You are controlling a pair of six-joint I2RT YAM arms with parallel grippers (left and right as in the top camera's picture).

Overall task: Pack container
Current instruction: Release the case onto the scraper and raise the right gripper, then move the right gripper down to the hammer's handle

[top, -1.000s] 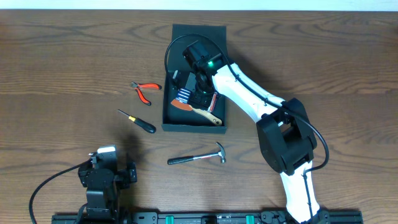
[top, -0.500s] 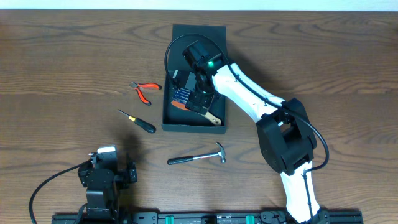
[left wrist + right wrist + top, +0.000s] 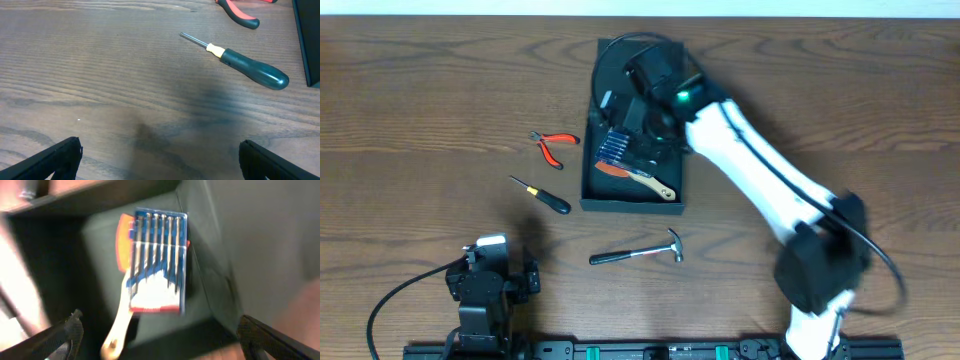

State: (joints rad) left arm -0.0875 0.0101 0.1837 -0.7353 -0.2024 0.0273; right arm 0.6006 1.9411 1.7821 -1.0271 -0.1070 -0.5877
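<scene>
The container [image 3: 620, 205] is a dark box lying open at the table's middle, and its inner wall [image 3: 220, 240] fills the right of the right wrist view. Inside lie a blue packet [image 3: 613, 148] [image 3: 157, 260] of small screwdrivers and a brush [image 3: 645, 182] with a wooden handle [image 3: 117, 325]. My right gripper [image 3: 638, 128] [image 3: 160, 347] hovers above them, open and empty. At the near left of the table my left gripper [image 3: 492, 250] [image 3: 160, 167] rests low over bare wood, open, nothing between its fingers.
Left of the box lie red-handled pliers [image 3: 550, 145] [image 3: 240, 12] and a dark-handled screwdriver [image 3: 542, 195] [image 3: 250, 70]. A hammer [image 3: 638, 252] lies in front of the box. The box's edge [image 3: 307, 45] shows at the right of the left wrist view.
My right gripper opened, left the blue packet in the box and rose away toward the back. The right arm's elbow swung right. The left arm has not moved.
</scene>
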